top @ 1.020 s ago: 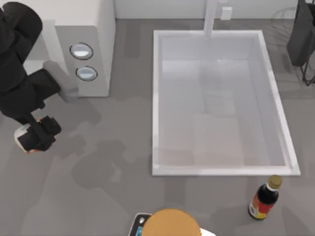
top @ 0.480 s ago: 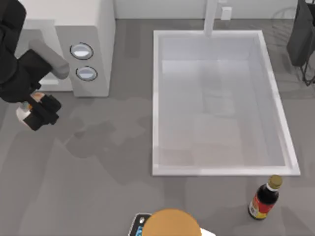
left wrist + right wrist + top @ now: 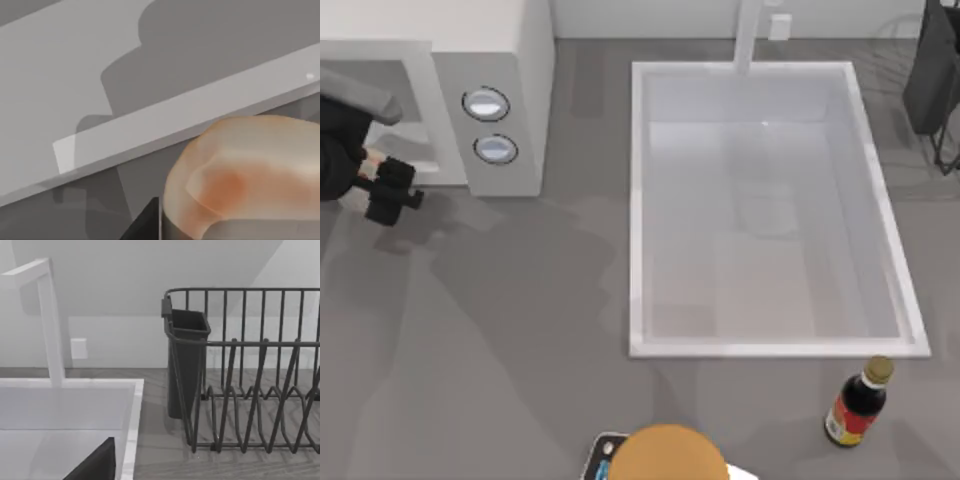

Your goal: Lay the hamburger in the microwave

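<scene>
Top view puts the left tool at the boxy off-white microwave mouth, clamped on the small white, orange-blotched hamburger; best carry it level over the sill, deep inside, before letting go; right arm parked by the dark wire rack.

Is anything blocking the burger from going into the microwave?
Nothing visible blocks it. The left end effector holds the hamburger right at the microwave front opening, whose cavity looks open ahead of it.
</scene>
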You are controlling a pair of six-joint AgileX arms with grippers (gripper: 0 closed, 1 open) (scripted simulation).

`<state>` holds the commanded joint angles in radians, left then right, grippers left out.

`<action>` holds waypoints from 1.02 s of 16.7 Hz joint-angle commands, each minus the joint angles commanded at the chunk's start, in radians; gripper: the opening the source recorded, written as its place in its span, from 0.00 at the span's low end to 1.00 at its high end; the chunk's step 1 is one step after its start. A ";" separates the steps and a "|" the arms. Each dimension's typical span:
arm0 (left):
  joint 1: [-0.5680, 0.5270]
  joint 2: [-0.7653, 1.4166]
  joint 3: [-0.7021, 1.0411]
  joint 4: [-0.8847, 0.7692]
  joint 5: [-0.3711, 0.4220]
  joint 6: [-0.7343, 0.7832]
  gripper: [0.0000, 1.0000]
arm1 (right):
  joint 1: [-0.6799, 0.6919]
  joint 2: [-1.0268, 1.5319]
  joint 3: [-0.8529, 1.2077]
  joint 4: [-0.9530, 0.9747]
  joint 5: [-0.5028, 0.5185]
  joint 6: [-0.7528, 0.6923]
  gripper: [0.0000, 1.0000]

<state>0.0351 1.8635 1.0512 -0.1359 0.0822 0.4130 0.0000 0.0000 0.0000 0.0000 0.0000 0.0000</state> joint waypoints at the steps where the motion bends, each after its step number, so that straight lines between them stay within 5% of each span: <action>1: 0.017 0.017 -0.031 0.102 0.005 -0.029 0.00 | 0.000 0.000 0.000 0.000 0.000 0.000 1.00; 10: 0.109 0.150 -0.267 0.918 0.074 -0.276 0.00 | 0.000 0.000 0.000 0.000 0.000 0.000 1.00; 17: 0.120 0.175 -0.297 1.064 0.100 -0.336 0.00 | 0.000 0.000 0.000 0.000 0.000 0.000 1.00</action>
<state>0.1552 2.0390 0.7545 0.9278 0.1822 0.0765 0.0000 0.0000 0.0000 0.0000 0.0000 0.0000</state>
